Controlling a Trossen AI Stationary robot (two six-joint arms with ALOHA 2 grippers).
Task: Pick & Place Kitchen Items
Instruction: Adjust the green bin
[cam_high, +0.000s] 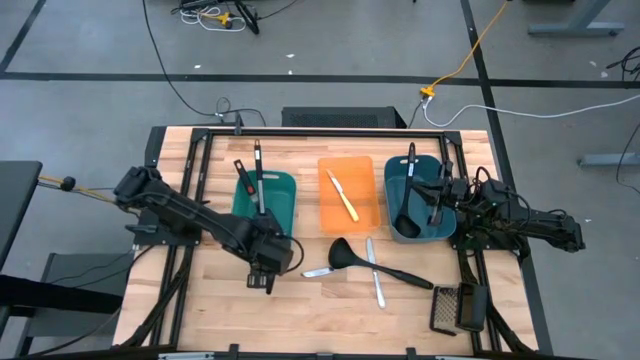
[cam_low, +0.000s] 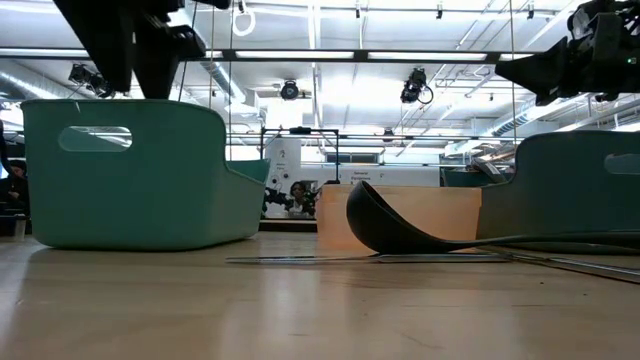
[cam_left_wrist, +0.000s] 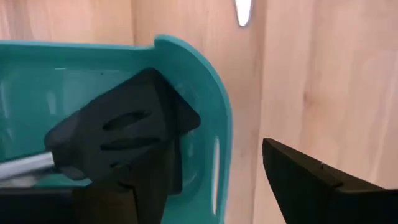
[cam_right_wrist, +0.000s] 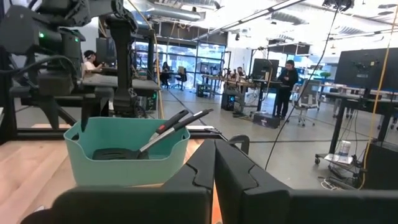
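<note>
Pale wooden table (cam_high: 200, 310) with smooth, faintly glossy planks. By the left gripper's (cam_left_wrist: 205, 186) matt black fingers, a teal tub (cam_left_wrist: 214, 124) of smooth, slightly shiny plastic holds a matt black slotted spatula (cam_left_wrist: 124, 130) with a metal handle. Farther off, a glossy black ladle (cam_low: 400, 232).

- Both arms are showing as dark, near-black segmented limbs built of boxy links and rounded joints; the left claw (cam_high: 262, 270) is looking blocky and matte black
- The right claw (cam_high: 438, 196) is ending in the same dark housing; thin dark cables are running along that arm's links
- In the left wrist view, the fingers (cam_left_wrist: 323, 180) are appearing as flat, angular black wedges with a faint seam line
- In the right wrist view, the fingers (cam_right_wrist: 249, 180) are showing as smooth dark-grey slabs with bevelled edges
</note>
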